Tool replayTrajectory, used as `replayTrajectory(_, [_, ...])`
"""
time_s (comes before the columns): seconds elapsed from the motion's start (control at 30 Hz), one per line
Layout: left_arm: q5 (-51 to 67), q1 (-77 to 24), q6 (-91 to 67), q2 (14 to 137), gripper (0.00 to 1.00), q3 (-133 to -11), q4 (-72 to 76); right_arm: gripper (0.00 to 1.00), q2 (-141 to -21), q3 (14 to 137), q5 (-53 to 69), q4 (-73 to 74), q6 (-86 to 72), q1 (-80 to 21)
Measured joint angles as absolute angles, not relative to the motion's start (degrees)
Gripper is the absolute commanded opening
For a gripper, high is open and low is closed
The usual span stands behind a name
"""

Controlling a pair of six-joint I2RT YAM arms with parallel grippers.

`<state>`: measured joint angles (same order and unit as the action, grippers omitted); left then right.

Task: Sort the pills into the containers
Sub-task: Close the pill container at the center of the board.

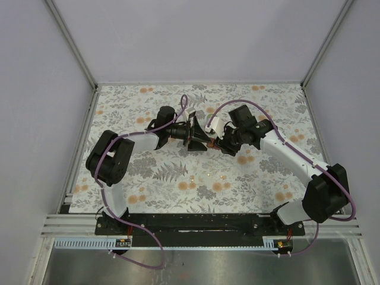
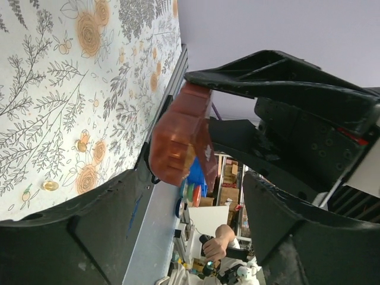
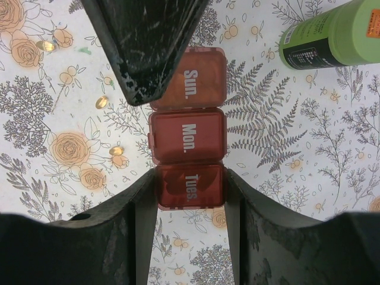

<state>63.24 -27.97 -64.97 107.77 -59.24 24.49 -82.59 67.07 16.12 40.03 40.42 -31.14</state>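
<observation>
My right claw (image 3: 190,190) is clenched on the pill box (image 3: 187,133), its fingers pressed against both sides of the "Tues." end. It holds the box over the middle of the cloth (image 3: 285,148), apparently lifted clear of it. My left claw (image 2: 169,127) is released: its fingers stand wider than the box, and one finger (image 3: 148,53) lies across the "Sun." end. I judge the step in hand to be getting the "Sun." lid up. To do it well I would keep the right grip firm and the box level. I would catch only the lip of that lid with the left fingertip and lift gently, so the box does not twist out of the hold. I count one pill box, with three compartments showing, marked "Sun.", "Mon." and "Tues."; the last two are shut. There is one green bottle (image 3: 332,35), standing upright on the cloth, beyond the "Sun." end and off to one side. Three pills (image 3: 102,101) lie loose on the cloth beside the box, on the side away from the bottle. I find no second bottle in any view.
</observation>
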Motion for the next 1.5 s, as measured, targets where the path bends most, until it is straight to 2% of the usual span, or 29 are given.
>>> replayTrajectory(0.27, [63.5,-27.4,-65.0,105.2,0.77,-59.2,25.1,0.00,-82.6,67.1,16.1,40.0,40.4,-31.1])
replayTrajectory(0.5, [63.5,-27.3,-65.0,105.2,0.68,-59.2,24.7,0.00,-82.6,67.1,17.1,40.1,40.4,-31.1])
replayTrajectory(0.87, [63.4,-27.3,-64.3,106.1,0.62,-59.3,22.9,0.00,-82.6,67.1,20.3,40.1,40.4,-31.1])
replayTrajectory(0.97, [63.3,-27.4,-64.1,106.5,0.58,-59.6,22.6,0.00,-82.6,67.1,21.0,40.1,40.4,-31.1])
replayTrajectory(1.13, [63.3,-27.6,-63.9,107.0,0.45,-59.7,22.4,0.00,-82.5,67.1,21.6,40.1,40.4,-31.1])
replayTrajectory(1.33, [63.3,-27.7,-63.9,107.0,0.39,-59.7,22.6,0.00,-82.5,67.1,21.6,40.1,40.4,-31.1])
replayTrajectory(1.43, [63.3,-27.6,-63.9,107.0,0.39,-59.7,22.6,0.00,-82.5,67.1,21.6,40.1,40.4,-31.1])
replayTrajectory(1.5, [63.3,-27.7,-63.9,107.0,0.42,-59.7,22.6,0.00,-82.5,67.1,21.6,40.1,40.4,-31.0])
